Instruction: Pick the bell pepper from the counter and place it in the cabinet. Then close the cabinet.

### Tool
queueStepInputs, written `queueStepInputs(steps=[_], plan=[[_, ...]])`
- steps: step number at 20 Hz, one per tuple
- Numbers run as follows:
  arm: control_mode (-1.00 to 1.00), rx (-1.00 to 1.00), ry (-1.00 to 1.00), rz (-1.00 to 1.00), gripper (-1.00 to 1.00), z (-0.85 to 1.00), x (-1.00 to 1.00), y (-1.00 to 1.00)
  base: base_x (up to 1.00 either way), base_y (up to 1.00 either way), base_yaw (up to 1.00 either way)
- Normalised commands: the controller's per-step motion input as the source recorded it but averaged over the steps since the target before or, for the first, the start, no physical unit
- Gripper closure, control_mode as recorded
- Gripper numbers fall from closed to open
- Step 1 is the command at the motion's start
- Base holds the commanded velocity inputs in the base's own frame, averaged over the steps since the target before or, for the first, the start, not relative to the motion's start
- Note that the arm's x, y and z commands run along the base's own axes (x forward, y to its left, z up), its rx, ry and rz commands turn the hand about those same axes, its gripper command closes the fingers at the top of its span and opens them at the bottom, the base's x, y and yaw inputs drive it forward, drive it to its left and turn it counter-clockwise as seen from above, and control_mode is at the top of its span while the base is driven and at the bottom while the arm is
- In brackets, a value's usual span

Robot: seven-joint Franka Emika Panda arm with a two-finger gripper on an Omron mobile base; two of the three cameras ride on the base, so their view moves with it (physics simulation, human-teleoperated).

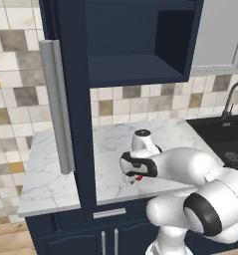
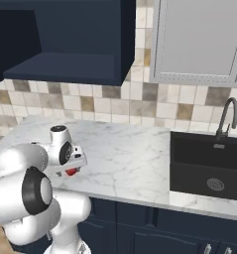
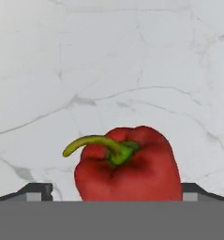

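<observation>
With the bell pepper [image 3: 127,164] lying on the counter [image 3: 108,70] between the gripper [image 3: 111,191] tips (jaws apart, either side), descend squarely and close gently across its body.

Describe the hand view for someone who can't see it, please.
A glossy red bell pepper with a curved green stem sits close up at the bottom of the picture, between the two dark finger tips of the robot's gripper, one at each side of it. Behind it stretches the white marble counter with thin grey veins.
</observation>
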Motion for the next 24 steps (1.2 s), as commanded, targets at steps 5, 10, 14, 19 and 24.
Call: queueStepInputs(steps=[5,10,14,19,24], plan=[[-1.0,0.0,0.0,0.0,1.0,-0.39,0.36,0.03,0.0,0.0,0.0],[-1.0,-0.01,0.02,0.02,1.0,-0.28,0.32,0.11,0.0,0.0,0.0],[-1.0,-0.04,0.0,0.09,1.0,0.18,-0.26,0.0,0.0,0.0,0.0],[-1.0,-0.04,-0.14,0.04,1.0,0.93,-0.47,0.0,0.0,0.0,0.0],[-1.0,0.05,-0.1,-0.04,1.0,1.0,-0.25,-0.07,0.0,0.0,0.0]])
